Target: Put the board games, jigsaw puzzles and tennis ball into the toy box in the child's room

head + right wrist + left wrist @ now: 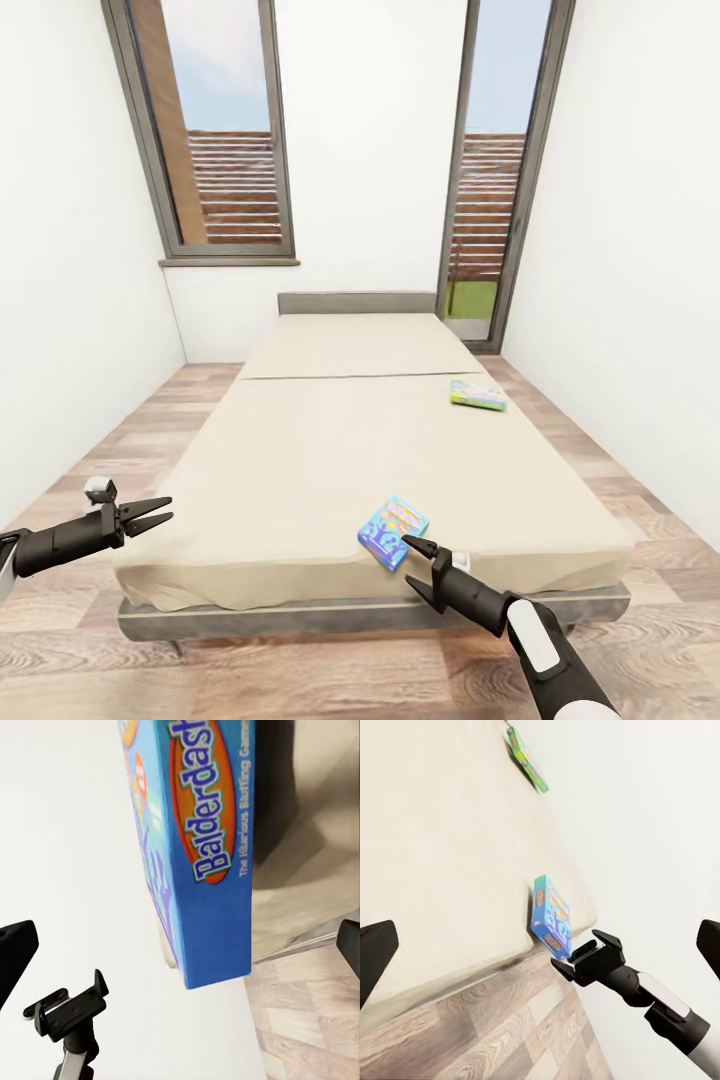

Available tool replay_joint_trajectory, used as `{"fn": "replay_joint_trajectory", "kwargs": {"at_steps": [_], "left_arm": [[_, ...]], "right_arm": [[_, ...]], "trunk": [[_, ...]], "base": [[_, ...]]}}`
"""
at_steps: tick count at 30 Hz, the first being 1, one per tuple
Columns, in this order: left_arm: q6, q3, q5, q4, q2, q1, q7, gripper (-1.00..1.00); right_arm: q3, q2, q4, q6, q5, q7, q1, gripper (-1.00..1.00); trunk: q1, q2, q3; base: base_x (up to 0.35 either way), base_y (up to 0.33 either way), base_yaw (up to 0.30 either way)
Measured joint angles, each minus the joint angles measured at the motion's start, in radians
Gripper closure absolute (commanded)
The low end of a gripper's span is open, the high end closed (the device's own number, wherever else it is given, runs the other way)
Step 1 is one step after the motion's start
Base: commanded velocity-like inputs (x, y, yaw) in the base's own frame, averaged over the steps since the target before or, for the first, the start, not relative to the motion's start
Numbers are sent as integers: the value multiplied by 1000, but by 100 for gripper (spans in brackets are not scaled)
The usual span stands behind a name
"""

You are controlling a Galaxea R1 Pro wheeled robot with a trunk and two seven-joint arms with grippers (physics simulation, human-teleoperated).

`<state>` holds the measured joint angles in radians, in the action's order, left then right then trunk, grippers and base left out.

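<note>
Room: narrow, white walls, wood-plank floor (330, 680), tall grey-framed windows (215, 130).
Bed: long low bed with plain beige mattress and grey frame (330, 460); it carries both games.
Far game: flat green-edged printed cardboard box (477, 395), lying flat near the bed's right edge, well beyond the arms.
Near game: flat blue "Balderdash" cardboard box (392, 532), at the middle of the foot end, seemingly overhanging the edge, which would offer an edge to pinch.
Right end effector (420, 570): jaws spread wide, just short of the blue box, lined up on its edge, holding nothing.
Left end effector (150, 515): fingers spread wide, empty, held aside off the bed's left corner.
</note>
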<state>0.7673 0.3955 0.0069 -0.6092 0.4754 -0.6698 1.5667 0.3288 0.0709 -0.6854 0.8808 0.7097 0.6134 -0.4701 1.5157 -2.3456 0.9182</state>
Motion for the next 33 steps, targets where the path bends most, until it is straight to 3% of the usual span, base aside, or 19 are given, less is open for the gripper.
{"fn": "replay_joint_trajectory", "kwargs": {"at_steps": [33], "left_arm": [[0,0,0,0,0,0,0,-100]], "right_arm": [[0,0,0,-2,0,0,0,-100]], "trunk": [[0,0,0]], "base": [[18,3,0]]}}
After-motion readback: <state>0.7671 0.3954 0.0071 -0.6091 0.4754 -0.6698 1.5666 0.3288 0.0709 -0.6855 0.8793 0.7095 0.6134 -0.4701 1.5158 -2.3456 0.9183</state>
